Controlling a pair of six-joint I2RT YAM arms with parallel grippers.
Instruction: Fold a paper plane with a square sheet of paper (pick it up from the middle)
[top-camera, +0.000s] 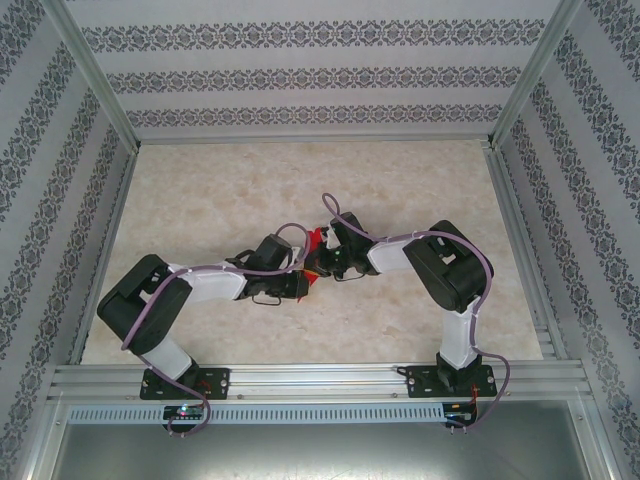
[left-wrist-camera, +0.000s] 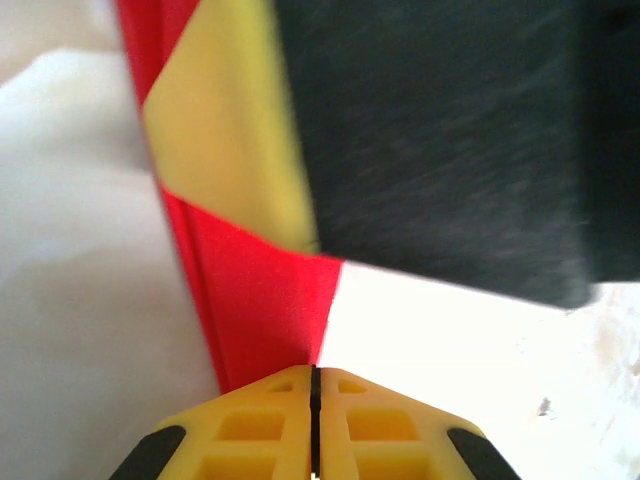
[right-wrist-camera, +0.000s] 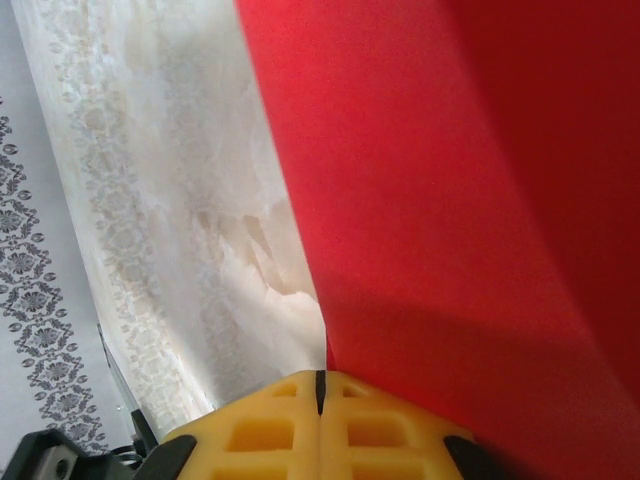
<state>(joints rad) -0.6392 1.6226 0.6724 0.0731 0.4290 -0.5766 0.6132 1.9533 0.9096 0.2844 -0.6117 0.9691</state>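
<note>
Top view: red paper mostly hidden between the two wrists at mid-table; only small red scraps show. Overall shape cannot be told. Paper is down at the table, between both arms.

Left wrist view: left gripper clenched, yellow waffle-moulded fingers pressed to a thin dark seam, with a narrow red strip rising from the tips. Lengthwise crease lines run along the strip's left edge. Its upper part is covered by a blurred yellow wedge and black bulk, too close to the lens to identify.

Right wrist view: right gripper clamped the same way on the paper's edge. A smooth, matt red plane spreads up and right, cut off by the frame, shaded darker toward the far right. Table surface is pale, marbled, glossy. Walls carry a banded floral print.
</note>
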